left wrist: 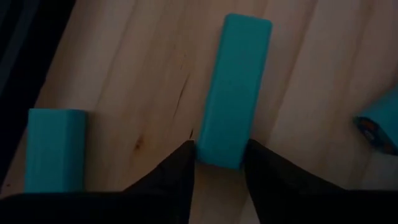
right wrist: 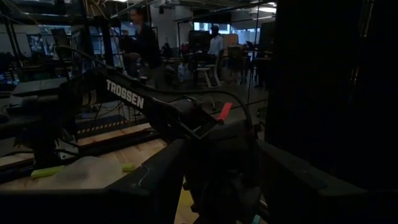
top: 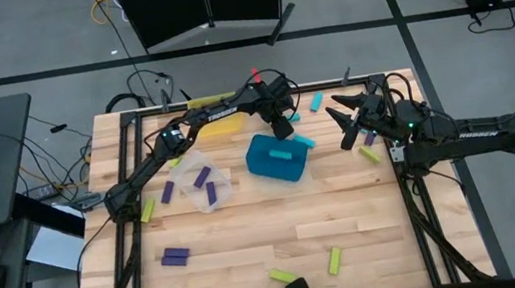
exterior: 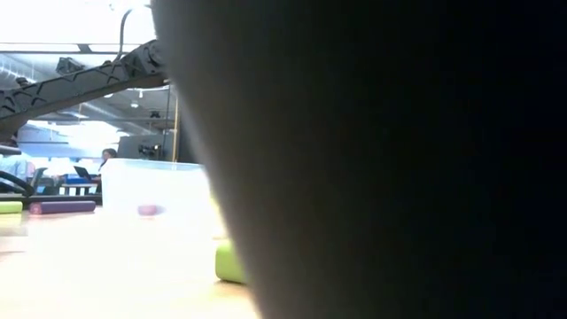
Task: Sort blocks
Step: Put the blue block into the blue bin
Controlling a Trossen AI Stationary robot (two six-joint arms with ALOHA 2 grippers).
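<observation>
My left gripper [top: 282, 123] reaches over the far middle of the table, just beyond the teal bin [top: 275, 158], and is part open around the end of a cyan block [left wrist: 233, 87]. A second cyan block [left wrist: 55, 149] lies on the wood beside it. My right gripper [top: 343, 120] hangs open at the far right, near a yellow-green block [top: 368, 154] and a cyan block [top: 315, 102]. The clear bin [top: 205, 187] has purple blocks in it. More purple and yellow-green blocks lie scattered flat on the table. My left gripper has one short end of the cyan block between its two fingers [left wrist: 180, 169], not yet pinched, one on each long side. The fingers lie along the block, which points away from them over the wood. The block rests on the table.
A cyan block [top: 306, 141] lies at the teal bin's right edge. Yellow-green blocks [top: 334, 259] and a purple block [top: 174, 257] lie toward the near edge. A yellow bin [top: 206, 102] stands at the far edge. In the low view a dark mass close by hides most of the table.
</observation>
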